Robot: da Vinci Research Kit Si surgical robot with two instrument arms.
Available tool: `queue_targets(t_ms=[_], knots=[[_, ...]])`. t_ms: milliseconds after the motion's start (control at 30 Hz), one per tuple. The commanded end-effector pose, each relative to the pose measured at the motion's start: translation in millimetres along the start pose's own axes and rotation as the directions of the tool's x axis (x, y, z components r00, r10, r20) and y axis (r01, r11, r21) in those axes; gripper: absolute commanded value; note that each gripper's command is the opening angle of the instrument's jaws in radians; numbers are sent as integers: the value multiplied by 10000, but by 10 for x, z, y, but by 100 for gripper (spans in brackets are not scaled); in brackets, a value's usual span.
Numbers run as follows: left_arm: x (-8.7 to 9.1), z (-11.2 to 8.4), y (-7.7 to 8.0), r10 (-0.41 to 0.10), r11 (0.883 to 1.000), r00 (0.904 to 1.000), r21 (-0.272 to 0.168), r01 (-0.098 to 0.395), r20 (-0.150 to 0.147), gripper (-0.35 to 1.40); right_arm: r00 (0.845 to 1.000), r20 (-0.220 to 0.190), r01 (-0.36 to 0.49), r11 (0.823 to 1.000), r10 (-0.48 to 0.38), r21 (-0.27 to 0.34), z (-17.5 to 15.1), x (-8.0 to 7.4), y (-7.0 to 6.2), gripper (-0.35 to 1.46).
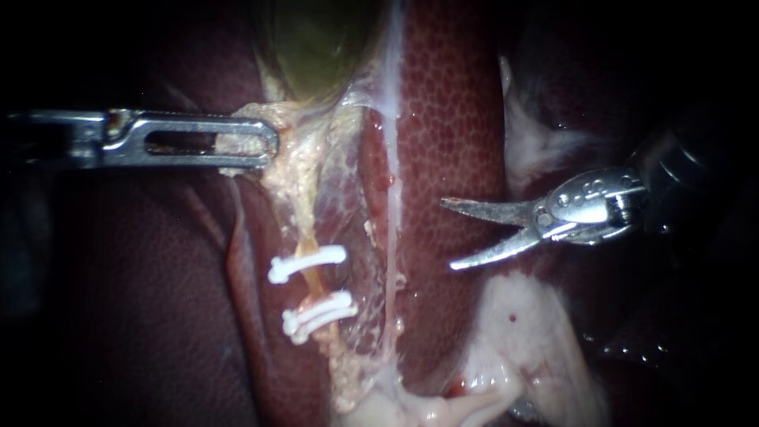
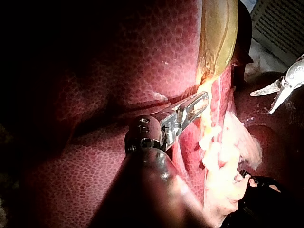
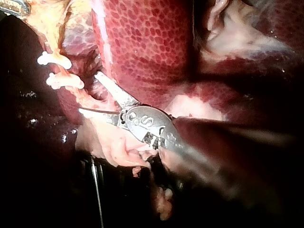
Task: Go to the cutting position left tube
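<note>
The left tube [image 1: 315, 289] runs down from the greenish gallbladder [image 1: 316, 47] and carries three white clips, an upper clip [image 1: 307, 263] and two close together below. My left instrument [image 1: 265, 144] enters from the left, its slotted jaws shut on pale tissue at the gallbladder's neck and holding it taut. My right instrument [image 1: 449, 234] has its two curved blades open, pointing left over the liver [image 1: 451, 119], well to the right of the clips. In the right wrist view the open blades [image 3: 89, 92] lie just beside the clips [image 3: 64, 81]. The left wrist view shows my left jaws [image 2: 197, 104] on the tissue.
A thin whitish strand [image 1: 391, 237] runs down between the clipped tube and the blades. Pale fatty tissue [image 1: 522, 332] lies below my right instrument, and more of it [image 1: 530, 142] above. Dark liver [image 1: 142, 300] fills the left side.
</note>
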Motion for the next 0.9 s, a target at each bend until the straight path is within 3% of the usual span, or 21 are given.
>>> queue_targets(t_ms=[33, 167, 600, 900], knots=[[-4, -5, -1, 41, 10000, 10000, -13, -41, 66, -35, 10000, -4, -1, 10000, 1, 4, 0, 0, 0, 143], [-8, -14, -1, 43, 10000, 9998, -60, -42, 184, -35, 10000, -4, 0, 10000, 0, -1, 1, 0, 0, 143], [-4, -12, -1, 43, 9999, 9997, -152, -39, 243, -35, 10000, -22, 18, 10000, -18, 76, 5, -2, -2, 143], [-2, -11, -1, 50, 9998, 9996, -203, -45, 277, -35, 9999, 156, -47, 9996, 42, 294, 27, -16, -6, 145]])
